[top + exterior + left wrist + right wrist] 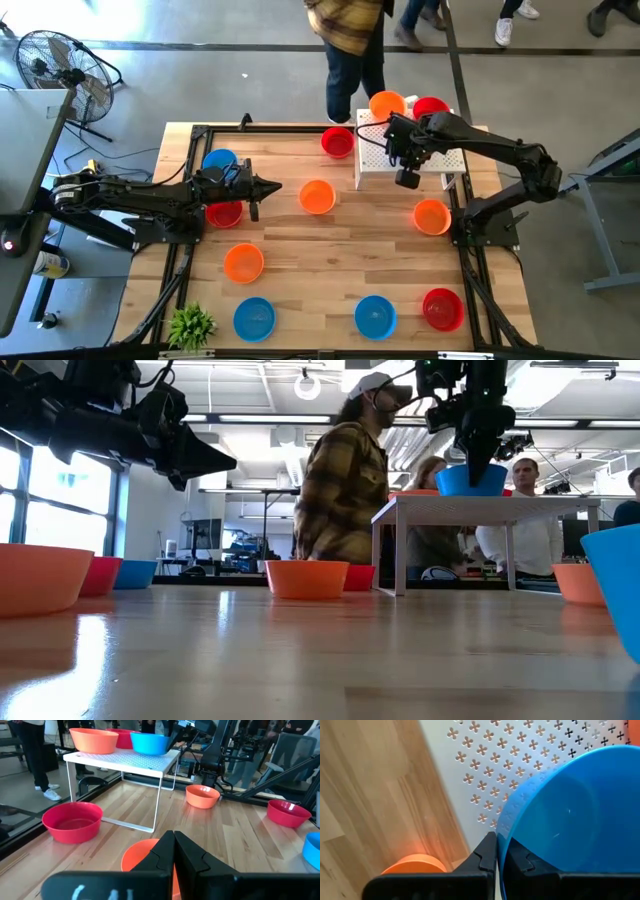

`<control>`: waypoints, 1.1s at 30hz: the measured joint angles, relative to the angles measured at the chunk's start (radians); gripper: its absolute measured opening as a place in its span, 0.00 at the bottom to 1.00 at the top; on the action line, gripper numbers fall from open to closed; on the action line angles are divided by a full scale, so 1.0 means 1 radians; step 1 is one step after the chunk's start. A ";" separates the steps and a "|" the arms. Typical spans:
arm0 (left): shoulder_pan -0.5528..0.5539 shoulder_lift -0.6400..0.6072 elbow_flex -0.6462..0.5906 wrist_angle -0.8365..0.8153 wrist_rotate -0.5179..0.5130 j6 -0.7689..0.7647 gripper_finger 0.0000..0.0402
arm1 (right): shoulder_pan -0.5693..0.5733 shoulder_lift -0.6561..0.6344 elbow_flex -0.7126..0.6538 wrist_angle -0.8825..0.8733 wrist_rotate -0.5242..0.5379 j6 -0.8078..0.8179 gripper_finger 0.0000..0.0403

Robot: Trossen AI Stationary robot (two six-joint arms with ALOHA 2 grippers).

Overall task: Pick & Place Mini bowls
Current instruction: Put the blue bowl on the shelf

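The right pincer [407, 170] is reaching over the white perforated stand [372, 165] at the far side of the table [330, 245], its fingers pinching the rim of a blue mini bowl [570, 820]. In the low view that blue bowl [470, 479] is sitting on the stand's top under the pincer. An orange mini bowl [387, 103] and a red one [431, 108] are also resting on the stand, toward its far edge.

The left pincer [268, 186] is hanging above the table on the left, fingers pressed together and gripping nothing, pointing toward an orange bowl [317, 196] near the table's middle. Beside the left arm, a blue bowl [219, 160] and a red bowl [224, 212] are lying partly under it.

Other bowls are sitting apart across the wood: a red one [337, 142] just left of the stand, an orange one [431, 216] near the right arm's base, another orange [243, 262] on the left, and along the near edge two blue bowls [254, 318] [375, 316] and a red one [442, 308]. A small green plant [191, 324] is standing at the near left corner.

A person in a plaid shirt [345, 485] is standing just behind the table.
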 joint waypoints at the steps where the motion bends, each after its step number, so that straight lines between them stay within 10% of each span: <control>1: 0.000 0.000 0.000 0.001 0.000 0.000 0.00 | 0.000 0.000 0.000 0.000 0.001 0.000 0.01; 33: 0.000 0.000 0.000 0.002 0.000 0.000 0.00 | 0.000 0.020 0.001 0.005 0.000 0.003 0.02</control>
